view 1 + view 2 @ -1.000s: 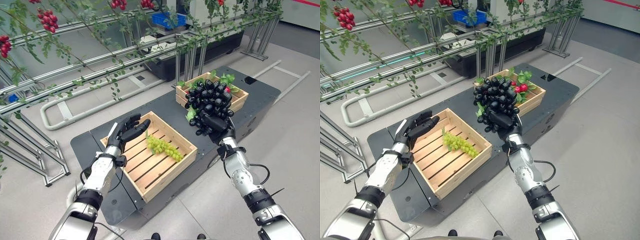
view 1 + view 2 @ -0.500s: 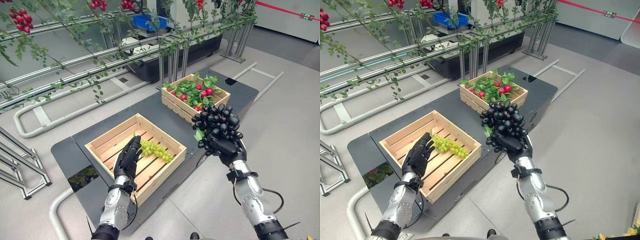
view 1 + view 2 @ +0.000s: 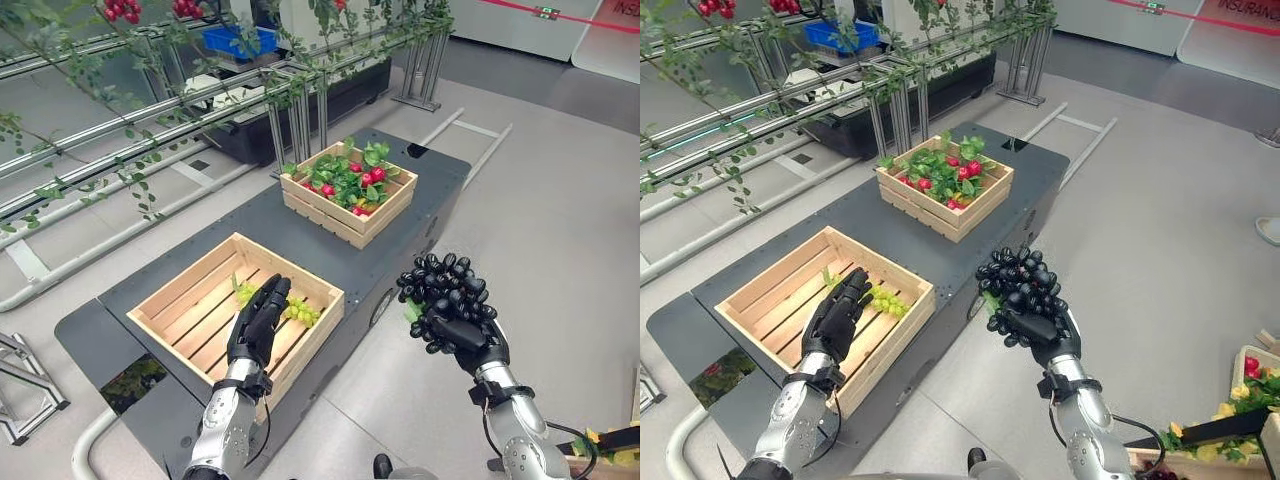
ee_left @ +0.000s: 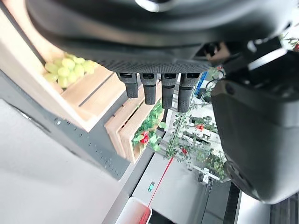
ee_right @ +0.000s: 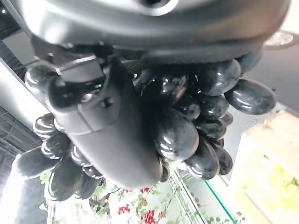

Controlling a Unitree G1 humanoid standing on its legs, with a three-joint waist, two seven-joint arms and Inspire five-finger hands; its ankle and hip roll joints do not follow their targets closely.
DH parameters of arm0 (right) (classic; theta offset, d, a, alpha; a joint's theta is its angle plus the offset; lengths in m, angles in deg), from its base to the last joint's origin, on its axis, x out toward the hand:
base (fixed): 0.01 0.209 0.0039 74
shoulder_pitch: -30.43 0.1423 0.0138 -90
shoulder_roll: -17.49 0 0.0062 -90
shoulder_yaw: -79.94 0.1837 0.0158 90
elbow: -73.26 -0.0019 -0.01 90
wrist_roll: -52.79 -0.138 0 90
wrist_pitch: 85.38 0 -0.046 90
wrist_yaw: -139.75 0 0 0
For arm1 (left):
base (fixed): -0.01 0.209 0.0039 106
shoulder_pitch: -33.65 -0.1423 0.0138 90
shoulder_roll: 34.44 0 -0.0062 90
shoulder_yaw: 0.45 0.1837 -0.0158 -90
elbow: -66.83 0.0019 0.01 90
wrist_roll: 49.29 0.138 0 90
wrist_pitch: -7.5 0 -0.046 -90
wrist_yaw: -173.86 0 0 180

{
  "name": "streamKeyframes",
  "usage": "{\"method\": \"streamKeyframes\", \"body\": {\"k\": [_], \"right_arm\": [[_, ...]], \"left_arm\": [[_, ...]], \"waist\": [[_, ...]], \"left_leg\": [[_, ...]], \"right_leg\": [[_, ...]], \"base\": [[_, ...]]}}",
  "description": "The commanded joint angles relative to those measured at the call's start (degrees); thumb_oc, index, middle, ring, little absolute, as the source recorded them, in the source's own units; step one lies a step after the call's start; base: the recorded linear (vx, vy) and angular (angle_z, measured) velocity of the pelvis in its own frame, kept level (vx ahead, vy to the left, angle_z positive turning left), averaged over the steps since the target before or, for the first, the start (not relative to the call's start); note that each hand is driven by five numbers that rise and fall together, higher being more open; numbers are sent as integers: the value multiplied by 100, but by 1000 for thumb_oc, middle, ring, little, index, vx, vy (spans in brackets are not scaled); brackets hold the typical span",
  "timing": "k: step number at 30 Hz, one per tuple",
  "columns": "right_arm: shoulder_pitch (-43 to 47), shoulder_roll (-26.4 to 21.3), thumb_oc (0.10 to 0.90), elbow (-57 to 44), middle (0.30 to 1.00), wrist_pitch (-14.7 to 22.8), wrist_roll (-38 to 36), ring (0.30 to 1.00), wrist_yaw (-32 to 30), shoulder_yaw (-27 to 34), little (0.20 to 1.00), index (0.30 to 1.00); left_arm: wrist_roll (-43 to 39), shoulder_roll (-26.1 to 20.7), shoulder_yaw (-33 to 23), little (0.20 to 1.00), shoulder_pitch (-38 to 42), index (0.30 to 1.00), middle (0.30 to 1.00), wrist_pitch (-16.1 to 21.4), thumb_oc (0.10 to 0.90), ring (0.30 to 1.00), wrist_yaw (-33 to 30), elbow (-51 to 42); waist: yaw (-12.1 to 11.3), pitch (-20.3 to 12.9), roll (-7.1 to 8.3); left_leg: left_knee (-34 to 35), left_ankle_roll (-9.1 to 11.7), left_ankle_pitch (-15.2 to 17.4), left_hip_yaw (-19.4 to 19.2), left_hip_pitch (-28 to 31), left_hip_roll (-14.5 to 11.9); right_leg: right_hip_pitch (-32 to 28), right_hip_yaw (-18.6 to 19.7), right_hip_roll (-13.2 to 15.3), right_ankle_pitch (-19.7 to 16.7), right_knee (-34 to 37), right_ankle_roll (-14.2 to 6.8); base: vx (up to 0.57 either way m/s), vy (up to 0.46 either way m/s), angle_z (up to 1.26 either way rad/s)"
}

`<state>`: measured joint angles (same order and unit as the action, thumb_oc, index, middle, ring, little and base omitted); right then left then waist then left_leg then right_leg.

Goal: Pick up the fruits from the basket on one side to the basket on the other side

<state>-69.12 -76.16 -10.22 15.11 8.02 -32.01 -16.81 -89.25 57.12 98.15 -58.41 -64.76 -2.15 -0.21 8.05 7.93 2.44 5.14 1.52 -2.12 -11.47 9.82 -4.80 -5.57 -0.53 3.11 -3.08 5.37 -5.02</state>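
right hand gripping black grapes, fingers buried

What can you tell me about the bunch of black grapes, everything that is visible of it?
The bunch of black grapes is a tight cluster of glossy, dark, oval berries with a small green leaf at its side. They look smooth and shiny, perhaps plastic. The right hand holds it from below, fingers curled round it, raised over the floor beside the dark platform, apart from both wooden crates.
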Motion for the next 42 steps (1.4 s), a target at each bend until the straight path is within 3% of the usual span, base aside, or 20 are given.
{"method": "streamKeyframes", "body": {"k": [1,3,4,5,7,8,12,19,22,28,30,32,33,34,36,37,38,39,41,42], "right_arm": [[655,-96,400,-582,300,727,317,300,74,756,300,300],[655,-153,400,-561,300,668,325,300,111,780,300,300],[707,-212,400,-506,300,650,324,300,173,741,300,300],[814,-265,400,-432,300,628,270,300,268,661,300,300],[1250,-395,400,-253,300,702,175,300,240,410,300,300],[1369,-419,400,-184,300,695,134,300,134,381,300,300],[1207,-305,400,-356,300,580,-66,300,240,451,300,300],[1025,-170,400,-452,300,425,-129,300,554,563,300,300],[1085,-132,400,-484,300,431,-72,300,304,473,300,300],[908,26,400,-561,300,437,-32,300,25,416,300,300],[837,84,400,-563,300,454,54,300,51,387,300,300],[892,174,400,-415,300,346,216,300,358,260,300,300],[984,233,400,-355,300,335,306,300,379,190,300,300],[1032,251,400,-295,300,387,348,300,372,152,300,300],[1082,326,400,-210,300,584,507,300,85,49,300,300],[1068,385,400,-218,300,632,601,300,-93,-67,300,300],[1069,394,400,-218,300,640,615,300,-122,-94,300,300],[1072,425,400,-171,300,691,659,300,-145,-185,300,300],[1126,495,400,-15,300,729,690,300,-113,-337,300,300],[1240,569,400,208,300,728,744,300,-178,-528,300,300]], "left_arm": [[8,-192,-125,900,495,900,900,606,800,900,333,-190],[-23,-157,-197,900,441,900,900,652,800,900,259,-295],[-69,-150,-234,900,395,900,900,727,800,900,157,-334],[-89,-147,-282,900,358,900,900,827,800,900,20,-359],[-147,-192,-293,900,373,900,900,1048,800,900,-148,-380],[-133,-195,-275,900,436,900,900,1022,800,900,-202,-348],[-93,-131,-235,900,554,900,900,1195,800,900,-510,-254],[14,-141,-374,900,535,900,900,1175,800,900,-635,-133],[745,-211,-250,900,678,900,900,775,800,900,-1129,34],[1016,-362,-6,900,907,900,900,364,800,900,-1008,127],[1046,-392,39,900,844,900,900,288,800,900,-1045,17],[923,-563,-106,900,506,900,900,270,800,900,-1308,-186],[829,-625,-254,900,326,900,900,288,800,900,-1296,-288],[759,-672,-342,900,246,900,900,279,800,900,-1246,-339],[621,-783,-470,900,130,900,900,193,800,900,-1049,-401],[464,-769,-465,900,153,900,900,133,800,900,-1032,-360],[414,-760,-462,900,158,900,900,146,800,900,-1039,-350],[340,-716,-452,900,162,900,900,223,800,900,-1076,-309],[196,-638,-490,900,152,900,900,375,800,900,-1155,-239],[65,-502,-492,900,97,900,900,516,800,900,-1369,-189]], "waist": [[-13,-18,50],[-99,109,126],[-190,201,135],[-281,249,125],[-493,311,75],[-532,305,101],[-449,157,72],[-317,7,24],[-261,8,-9],[-58,116,-111],[-64,147,-151],[-343,327,-252],[-502,383,-314],[-573,405,-372],[-611,403,-479],[-647,353,-505],[-662,348,-501],[-712,326,-480],[-884,236,-412],[-1039,147,-354]], "left_leg": [[-980,49,595,-5,41,-367],[-2150,56,339,509,-614,-300],[-2281,-45,389,1008,-840,2],[-2070,-130,421,1397,-923,286],[-1135,-201,470,1975,-947,592],[-1340,-304,696,1980,-998,711],[-800,-293,573,2049,-782,706],[-592,-406,783,1724,-516,718],[-687,-495,932,1522,-466,773],[-762,-671,1050,1270,-477,957],[-608,-654,997,1162,-398,982],[-216,-532,856,556,-71,894],[-109,-511,813,231,30,845],[-53,-531,780,158,60,810],[-22,-612,717,185,39,735],[-83,-650,765,198,-3,702],[-108,-657,776,186,-19,698],[-195,-662,824,156,-66,680],[-345,-569,862,-81,-155,606],[-375,-423,839,-395,-195,507]], "right_leg": [[-159,204,-217,648,-561,533],[-163,407,-284,509,-560,623],[-161,637,-321,461,-602,600],[-119,879,-379,444,-654,574],[-6,1191,-522,507,-766,538],[40,1220,-475,518,-771,532],[181,1175,-383,410,-636,390],[178,1329,-263,286,-429,224],[211,1403,-189,224,-447,125],[544,1610,-18,-113,-545,-135],[640,1366,135,-393,-396,-189],[823,-286,610,-982,-524,-353],[914,-872,722,-1006,-805,-409],[968,-1022,791,-912,-1105,-384],[1022,-904,778,-501,-1940,-213],[890,-1028,888,-98,-2535,-101],[860,-1078,930,-53,-2600,-77],[741,-1195,1006,-39,-2492,-39],[194,-1720,963,171,-1477,18],[-157,-2073,872,176,-633,10]], "base": [[-1,-116,-26],[-56,-26,-30],[-77,96,-48],[-75,175,-89],[-116,206,-128],[-111,201,-123],[-46,177,-122],[-45,168,-34],[-88,220,-8],[-94,203,-22],[-70,147,-29],[-102,156,-67],[-102,124,-166],[-101,79,-224],[-48,10,-196],[9,-31,-57],[24,-56,-18],[8,-150,-21],[11,-231,-39],[17,-241,-97]]}}
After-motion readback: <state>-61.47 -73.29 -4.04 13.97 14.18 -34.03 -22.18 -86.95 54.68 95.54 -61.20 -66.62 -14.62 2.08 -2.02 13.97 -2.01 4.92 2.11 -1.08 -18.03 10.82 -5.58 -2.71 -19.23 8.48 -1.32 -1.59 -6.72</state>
